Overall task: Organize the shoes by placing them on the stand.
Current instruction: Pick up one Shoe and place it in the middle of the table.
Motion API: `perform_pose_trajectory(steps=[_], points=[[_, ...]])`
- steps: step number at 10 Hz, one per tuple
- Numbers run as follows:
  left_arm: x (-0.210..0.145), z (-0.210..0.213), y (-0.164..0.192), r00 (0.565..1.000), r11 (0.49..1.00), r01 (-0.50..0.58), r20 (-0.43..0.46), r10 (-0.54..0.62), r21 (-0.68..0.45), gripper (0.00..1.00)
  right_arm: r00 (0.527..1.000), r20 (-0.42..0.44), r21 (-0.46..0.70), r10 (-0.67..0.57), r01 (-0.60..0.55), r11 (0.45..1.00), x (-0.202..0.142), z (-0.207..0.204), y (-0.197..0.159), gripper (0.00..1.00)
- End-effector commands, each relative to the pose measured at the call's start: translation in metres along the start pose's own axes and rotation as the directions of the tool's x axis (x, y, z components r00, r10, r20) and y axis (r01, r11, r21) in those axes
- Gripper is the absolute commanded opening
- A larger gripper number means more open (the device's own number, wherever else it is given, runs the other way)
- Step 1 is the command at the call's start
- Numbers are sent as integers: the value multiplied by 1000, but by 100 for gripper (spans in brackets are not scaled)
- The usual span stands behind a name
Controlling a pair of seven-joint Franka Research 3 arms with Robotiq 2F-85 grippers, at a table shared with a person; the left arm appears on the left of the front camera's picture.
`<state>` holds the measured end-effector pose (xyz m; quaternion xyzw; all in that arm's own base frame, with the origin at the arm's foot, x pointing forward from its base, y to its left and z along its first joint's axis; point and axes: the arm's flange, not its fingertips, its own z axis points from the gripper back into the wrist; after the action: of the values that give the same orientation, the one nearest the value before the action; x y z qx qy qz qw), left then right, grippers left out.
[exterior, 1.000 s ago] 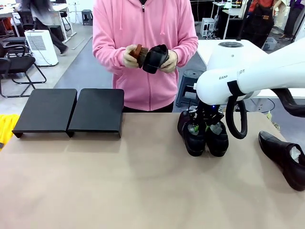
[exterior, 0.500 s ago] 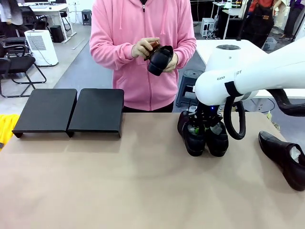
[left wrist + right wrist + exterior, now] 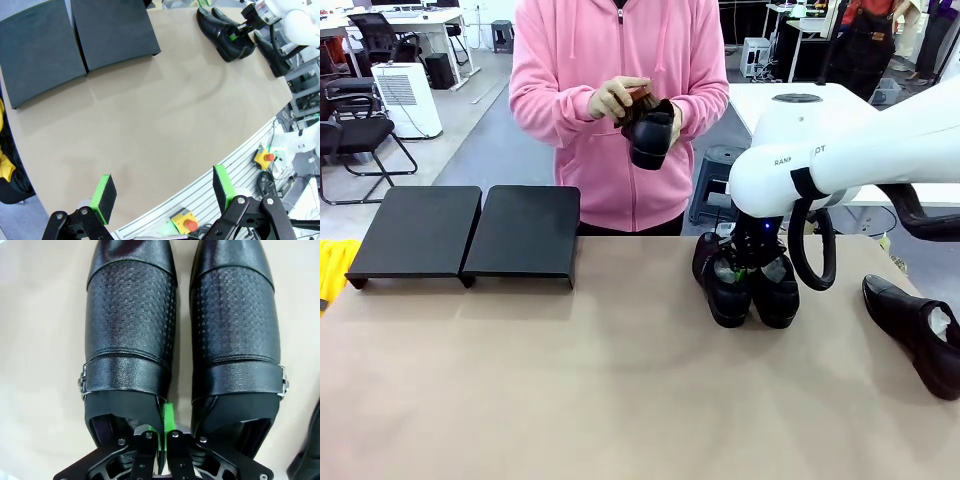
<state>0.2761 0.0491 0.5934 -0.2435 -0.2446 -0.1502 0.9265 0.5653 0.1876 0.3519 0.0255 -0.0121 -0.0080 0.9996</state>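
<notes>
Buckled shoe pair (image 3: 130, 320): right gripper (image 3: 164, 429) clamped on one shoe's inner collar. Lift straight, hold it level, carry left to stand (image 3: 525, 225). Left gripper (image 3: 164, 192) wide apart, idle.

Bright even light casts soft shadows, the shoes (image 3: 131, 315) shine, and the left wrist view bows.
</notes>
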Motion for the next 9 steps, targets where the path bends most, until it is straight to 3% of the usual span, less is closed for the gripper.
perform_pose_trajectory(steps=[1, 4, 6, 7, 8, 9], points=[[0, 2, 0, 1000, 1000, 14, 3, -14, -15, 100, 995, 58, 24, 75, -77, 997, -25, 18, 26, 0], [0, 2, 0, 1000, 1000, 14, 3, -14, -15, 100, 969, 152, -14, 193, -193, 981, -100, 56, 66, 0], [0, 2, 0, 1000, 1000, 14, 3, -14, -15, 100, 931, 176, 14, 321, -328, 945, -153, 64, 86, 0], [0, 2, 0, 1000, 1000, 14, 3, -14, -15, 100, 899, 234, -24, 369, -374, 927, -174, 88, 84, 0], [0, 2, 0, 1000, 1000, 14, 3, -14, -15, 100, 955, 131, -17, 267, -267, 964, -134, 62, 94, 0], [0, 2, 0, 1000, 1000, 14, 3, -14, -15, 100, 955, 131, -17, 267, -267, 964, -134, 62, 94, 0]])
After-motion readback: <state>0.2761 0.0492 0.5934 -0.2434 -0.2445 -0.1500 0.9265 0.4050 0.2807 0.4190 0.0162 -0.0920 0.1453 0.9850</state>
